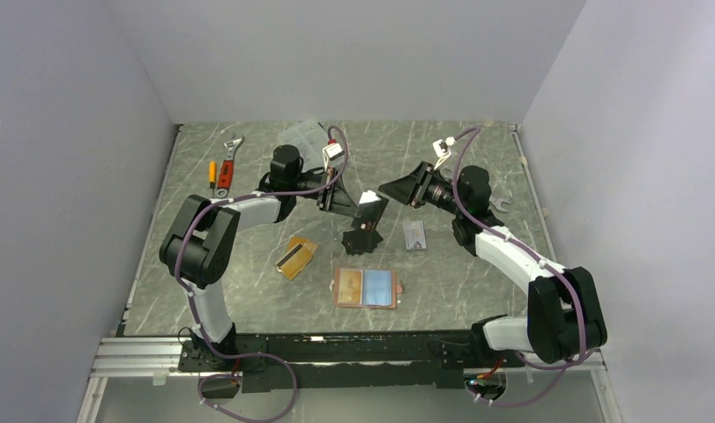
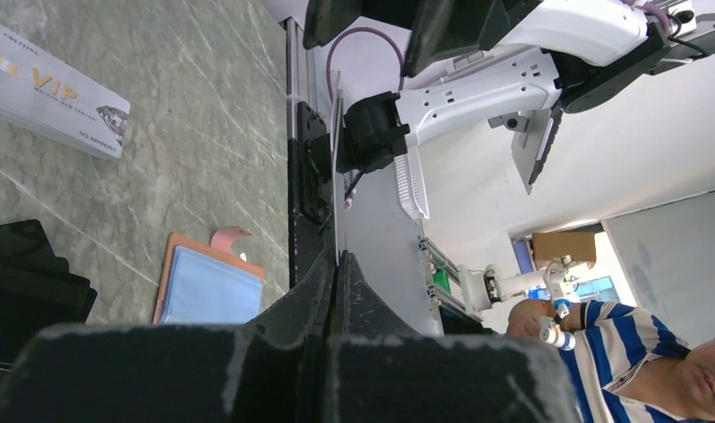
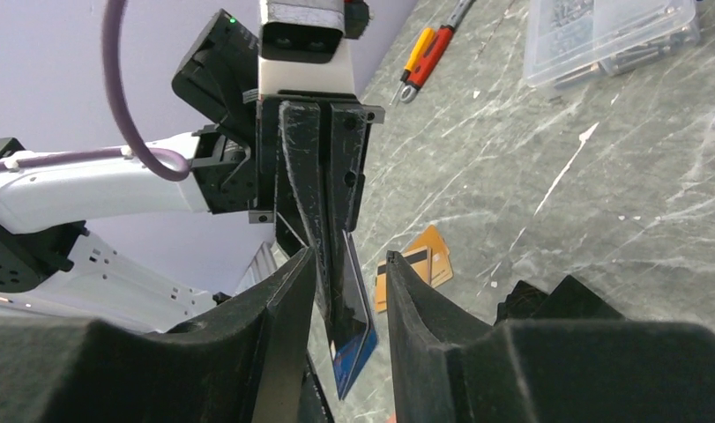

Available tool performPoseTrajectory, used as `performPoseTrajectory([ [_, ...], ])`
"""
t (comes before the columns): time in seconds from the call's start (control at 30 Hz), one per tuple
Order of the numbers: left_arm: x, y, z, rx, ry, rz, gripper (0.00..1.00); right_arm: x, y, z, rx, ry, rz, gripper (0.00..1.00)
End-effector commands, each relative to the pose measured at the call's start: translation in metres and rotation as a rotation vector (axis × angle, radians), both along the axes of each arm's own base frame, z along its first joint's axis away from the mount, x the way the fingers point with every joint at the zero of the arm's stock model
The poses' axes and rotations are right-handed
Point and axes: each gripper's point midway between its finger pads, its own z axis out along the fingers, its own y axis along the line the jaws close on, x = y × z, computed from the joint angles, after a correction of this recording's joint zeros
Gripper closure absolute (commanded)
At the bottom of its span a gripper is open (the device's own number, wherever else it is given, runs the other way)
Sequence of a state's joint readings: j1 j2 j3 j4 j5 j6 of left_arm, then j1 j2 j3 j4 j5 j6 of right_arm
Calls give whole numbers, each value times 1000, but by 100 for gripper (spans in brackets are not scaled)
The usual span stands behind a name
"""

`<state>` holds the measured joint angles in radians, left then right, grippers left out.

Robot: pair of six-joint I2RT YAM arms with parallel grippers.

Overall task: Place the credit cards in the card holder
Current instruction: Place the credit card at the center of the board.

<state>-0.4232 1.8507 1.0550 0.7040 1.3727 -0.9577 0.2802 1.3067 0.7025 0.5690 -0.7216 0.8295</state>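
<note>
My left gripper (image 1: 366,213) (image 2: 338,261) is shut on a dark and blue credit card (image 3: 352,330) (image 1: 368,200), held on edge above the table. My right gripper (image 3: 349,264) (image 1: 384,188) is open, its fingertips still short of that card. The card holder (image 1: 365,288) (image 2: 208,286) lies open on the table below, salmon-pink with a pale-blue inside. Two orange-gold credit cards (image 1: 296,256) (image 3: 421,257), one with a dark stripe, lie overlapped to its left. A silver-grey credit card (image 1: 413,235) (image 2: 55,92) lies to its upper right.
A fanned pile of black cards lies under the grippers. A clear plastic box (image 1: 309,137) (image 3: 611,31) stands at the back. A wrench and a screwdriver lie back left. Another wrench (image 1: 500,205) is by the right arm.
</note>
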Motion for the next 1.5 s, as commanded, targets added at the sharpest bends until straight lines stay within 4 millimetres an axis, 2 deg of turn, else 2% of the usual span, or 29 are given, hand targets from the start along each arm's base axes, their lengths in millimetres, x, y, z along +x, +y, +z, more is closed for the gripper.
performPoseTrajectory([
  [0.0,-2,-1,21,-51,-84,-38,100,0,-1,4,14,-33,-3,64],
  [0.2,-3,0,26,-69,-92,-45,100,-7,6,3,74,0,80,77],
  [0.43,-5,0,28,-70,-98,-45,100,-8,4,-4,115,41,80,93],
  [0.57,-1,1,26,-62,-88,-26,100,-11,1,-4,127,48,73,97],
  [0.87,11,6,25,-63,-62,28,100,-22,-2,-11,117,58,75,99],
  [1.23,15,7,25,-72,-53,56,100,-30,3,-12,150,63,108,94],
  [1.47,19,10,22,-68,-37,75,100,-46,7,-6,210,33,210,90],
])
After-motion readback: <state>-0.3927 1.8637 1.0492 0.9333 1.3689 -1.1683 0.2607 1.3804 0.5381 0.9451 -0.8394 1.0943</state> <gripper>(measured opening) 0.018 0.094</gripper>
